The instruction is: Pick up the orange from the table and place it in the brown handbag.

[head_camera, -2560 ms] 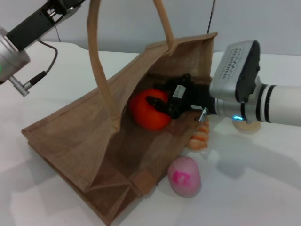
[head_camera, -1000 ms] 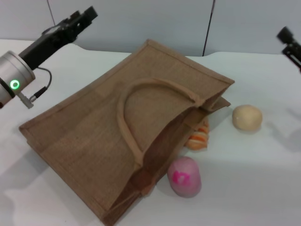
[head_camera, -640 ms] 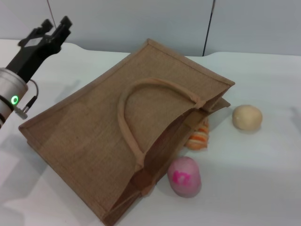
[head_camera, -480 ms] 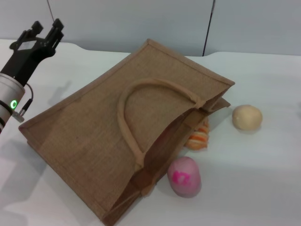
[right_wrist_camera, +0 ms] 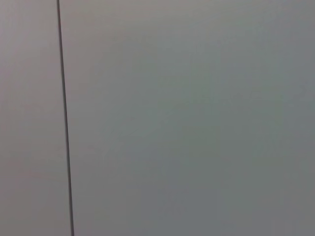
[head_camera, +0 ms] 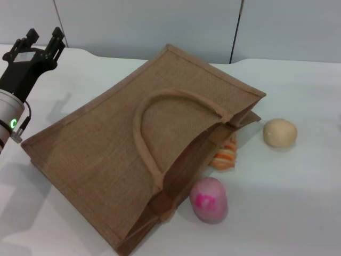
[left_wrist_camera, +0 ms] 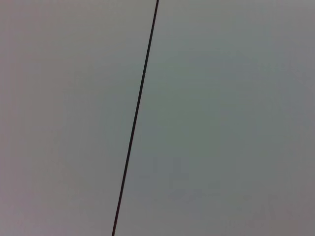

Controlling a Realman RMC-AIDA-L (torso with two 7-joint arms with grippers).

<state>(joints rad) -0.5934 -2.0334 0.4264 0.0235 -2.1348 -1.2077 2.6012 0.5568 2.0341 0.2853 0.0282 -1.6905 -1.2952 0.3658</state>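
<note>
Your left gripper (head_camera: 41, 41) hangs raised, fingers spread, holding nothing. The brown handbag (head_camera: 122, 144) lies flat on the bench (head_camera: 298, 202), below and right of it. The orange can't be seen.

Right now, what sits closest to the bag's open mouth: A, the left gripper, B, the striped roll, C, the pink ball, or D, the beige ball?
B: the striped roll is tucked against the bag at its opening, the pink ball a little off and the beige ball farther.
</note>
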